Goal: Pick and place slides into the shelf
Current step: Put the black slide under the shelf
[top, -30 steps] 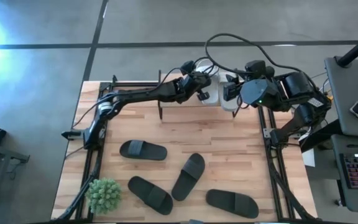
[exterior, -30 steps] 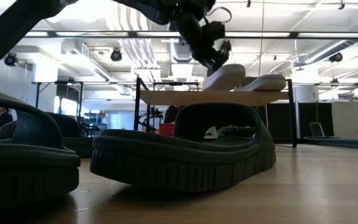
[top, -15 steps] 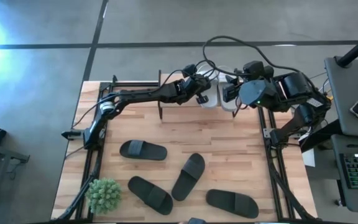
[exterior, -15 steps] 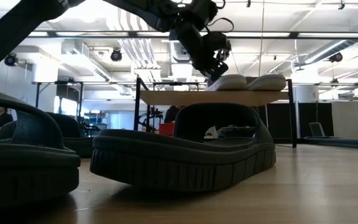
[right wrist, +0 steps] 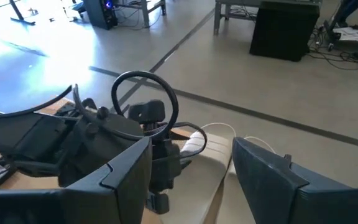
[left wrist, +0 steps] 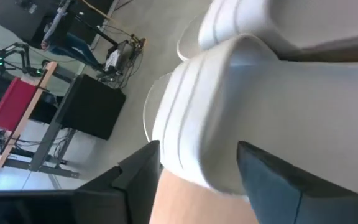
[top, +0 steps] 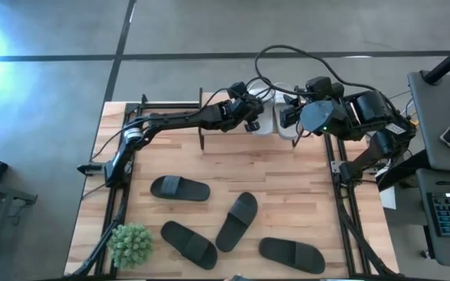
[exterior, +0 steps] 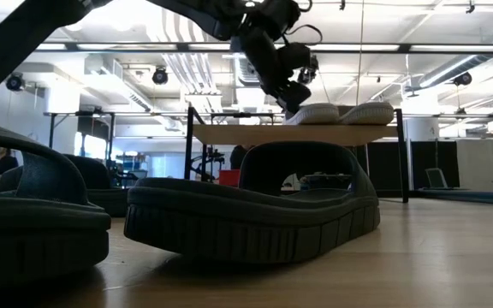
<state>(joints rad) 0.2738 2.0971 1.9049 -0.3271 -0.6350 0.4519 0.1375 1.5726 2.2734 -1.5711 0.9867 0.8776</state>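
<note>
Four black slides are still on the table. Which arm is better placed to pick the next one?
Probably left: the nearest black slide lies on that arm's side. Both the left pincer and right pincer are at the shelf.

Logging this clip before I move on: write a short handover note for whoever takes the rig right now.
Left gripper: open, at the shelf top, fingers either side of a white slide that lies on the board.
Right gripper: open, holding nothing, hovering by the shelf's right end.
Done: both white slides lie side by side on the shelf top.
Left: four black slides lie loose on the table, near the plant.
Next, probably: pull the left arm back and fetch a black slide.
</note>
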